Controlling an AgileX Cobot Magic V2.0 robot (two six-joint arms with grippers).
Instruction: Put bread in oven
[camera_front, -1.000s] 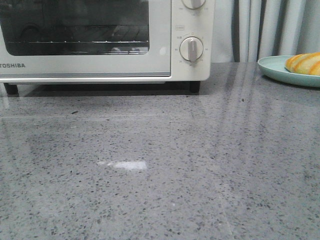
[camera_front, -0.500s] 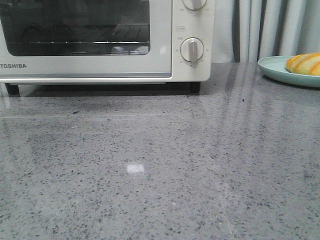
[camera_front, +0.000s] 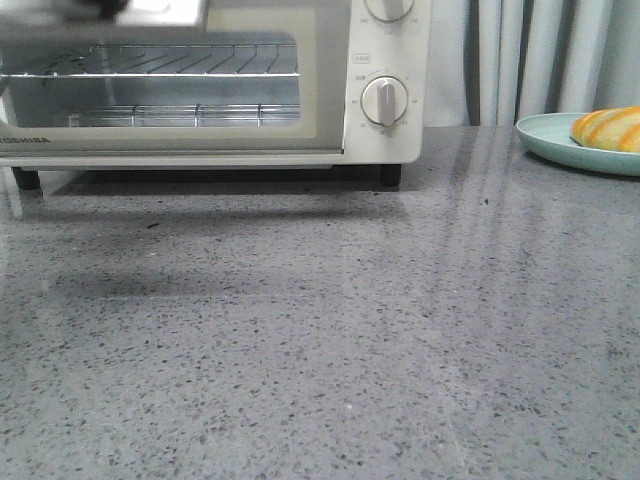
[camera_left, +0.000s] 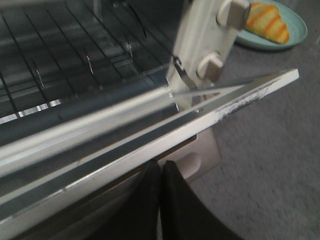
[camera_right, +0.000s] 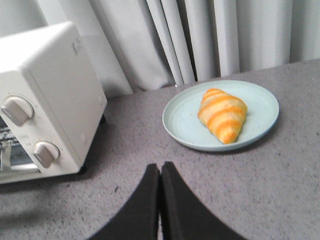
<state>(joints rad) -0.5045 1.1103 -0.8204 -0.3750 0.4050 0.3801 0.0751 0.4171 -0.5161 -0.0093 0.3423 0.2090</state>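
Note:
The cream-white oven (camera_front: 386, 40) stands at the back left of the grey table. Its glass door (camera_front: 326, 90) is tilted partly open, and the wire rack (camera_front: 190, 60) shows inside. In the left wrist view my left gripper (camera_left: 160, 167) is shut, with its fingertips against the top edge of the door (camera_left: 150, 140). The bread (camera_front: 610, 127) lies on a pale green plate (camera_front: 545, 135) at the back right. My right gripper (camera_right: 160, 167) is shut and empty above the table, short of the bread (camera_right: 222, 114) on the plate (camera_right: 180, 120).
The oven's two round dials (camera_front: 384, 100) are on its right panel. Grey curtains (camera_front: 520, 50) hang behind the table. The speckled tabletop (camera_front: 320, 330) stretches in front of the oven.
The oven door was closed and has now swung partly open. The bright rack inside has come into view. A dark blurred shape has appeared at the door's top edge.

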